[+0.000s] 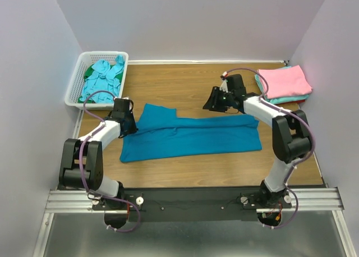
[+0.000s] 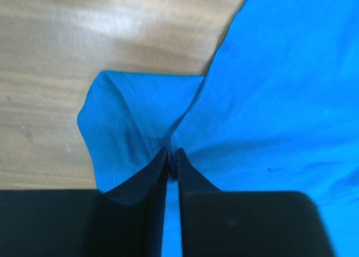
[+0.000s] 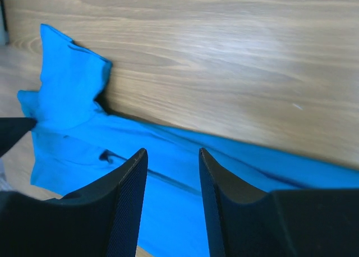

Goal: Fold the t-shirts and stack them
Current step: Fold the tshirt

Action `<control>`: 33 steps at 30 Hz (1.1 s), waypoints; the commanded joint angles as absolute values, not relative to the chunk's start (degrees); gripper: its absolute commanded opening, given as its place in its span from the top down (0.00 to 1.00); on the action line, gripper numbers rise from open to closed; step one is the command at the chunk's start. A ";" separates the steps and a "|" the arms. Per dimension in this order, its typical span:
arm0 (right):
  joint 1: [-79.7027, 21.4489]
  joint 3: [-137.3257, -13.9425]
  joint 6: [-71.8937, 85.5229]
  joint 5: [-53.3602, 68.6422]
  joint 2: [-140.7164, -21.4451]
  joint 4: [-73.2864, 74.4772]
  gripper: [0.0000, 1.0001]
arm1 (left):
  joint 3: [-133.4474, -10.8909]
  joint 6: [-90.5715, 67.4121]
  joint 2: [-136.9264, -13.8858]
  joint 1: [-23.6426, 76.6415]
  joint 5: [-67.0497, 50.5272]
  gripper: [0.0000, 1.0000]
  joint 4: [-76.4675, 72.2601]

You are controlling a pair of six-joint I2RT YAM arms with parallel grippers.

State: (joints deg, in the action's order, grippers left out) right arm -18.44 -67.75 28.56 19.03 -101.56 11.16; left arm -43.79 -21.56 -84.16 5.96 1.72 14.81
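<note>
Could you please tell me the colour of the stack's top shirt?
Pink. The top shirt shows best in the top external view.

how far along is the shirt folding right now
Done: a folded pink and turquoise stack sits at the table's far right. In hand: the teal-blue shirt lies partly folded into a long band; the left pincer is shut on its left end, the right pincer open above its far edge. Left: finishing that fold, stacking it, plus the shirts in the white basket.

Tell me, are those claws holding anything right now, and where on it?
The left gripper pinches the teal t-shirt at a fold beside a stitched hem, at its left end. The right gripper is open, holding nothing.
</note>
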 commanded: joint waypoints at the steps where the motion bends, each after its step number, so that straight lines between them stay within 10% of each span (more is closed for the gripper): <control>1: -21.61 -73.10 32.07 23.72 -107.21 7.48 0.50 | -42.80 -22.67 -82.98 5.54 1.58 0.73 16.00; 7: -25.83 -80.59 34.98 26.01 -117.48 5.89 0.47 | -42.19 -23.38 -75.87 5.54 2.20 0.33 15.82; 25: -32.25 -96.41 41.05 29.09 -137.19 3.61 0.50 | -33.23 -21.27 -48.69 5.54 1.84 0.33 7.82; 33: -33.84 -98.00 36.83 31.11 -135.97 3.69 0.91 | -33.75 -20.92 -52.12 5.54 1.76 0.33 6.77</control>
State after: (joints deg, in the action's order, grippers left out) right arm -32.51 -97.17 39.81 29.50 -135.87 2.42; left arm -33.71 -21.91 -51.18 5.96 1.85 8.34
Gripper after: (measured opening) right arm 0.159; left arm 0.671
